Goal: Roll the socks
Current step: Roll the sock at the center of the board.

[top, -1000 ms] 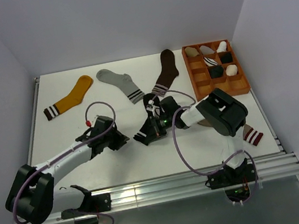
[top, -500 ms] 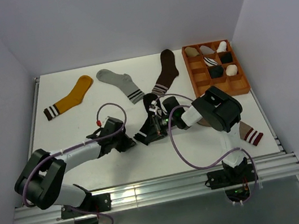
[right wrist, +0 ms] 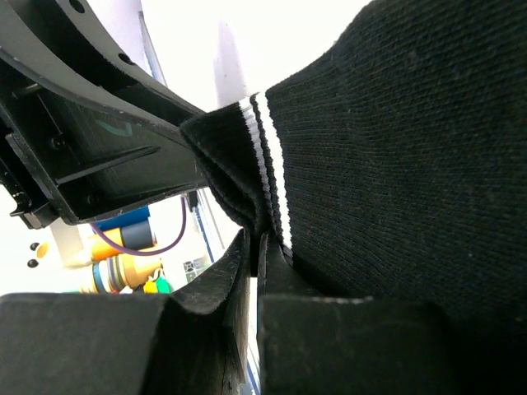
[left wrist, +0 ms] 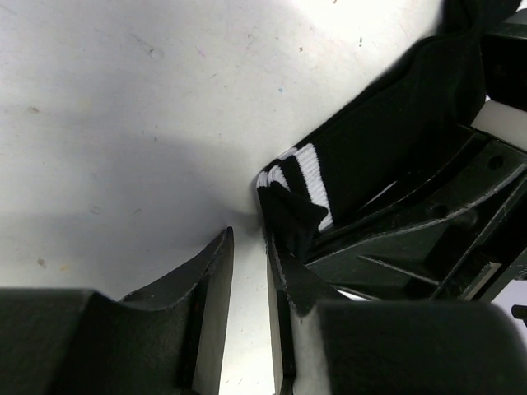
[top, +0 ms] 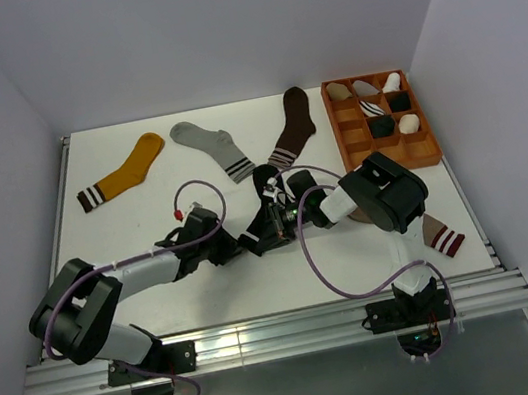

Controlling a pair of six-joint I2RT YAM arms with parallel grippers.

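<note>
Two robot arms meet at the middle of a white table (top: 118, 232) over a black sock with white cuff stripes (left wrist: 387, 123), which lies bunched between them. The right gripper (right wrist: 254, 243) is clamped on the sock's striped cuff, its fingers pressed together with folded fabric pinched between them. The rest of the sock spreads up and away from the grip in the right wrist view.

The left gripper (left wrist: 249, 240) points in from the opposite side, its jaws a narrow gap apart with bare table showing between them. The corner of the cuff sits right at the tip of one finger, and appears to touch it rather than lie inside the gap, though the angle makes this hard to judge.

Along the far side of the table lie three flat socks:
- a mustard-yellow sock (top: 123, 175) at the left
- a light grey sock (top: 210, 146) beside it
- a dark brown sock (top: 293, 127), its striped cuff close to the two grippers

At the far right stands an orange tray (top: 395, 163) divided into compartments, several holding rolled dark and pale bundles. A taupe sock (top: 443, 236) with a maroon-and-white cuff lies near the table's right edge, partly hidden behind the right arm.
</note>
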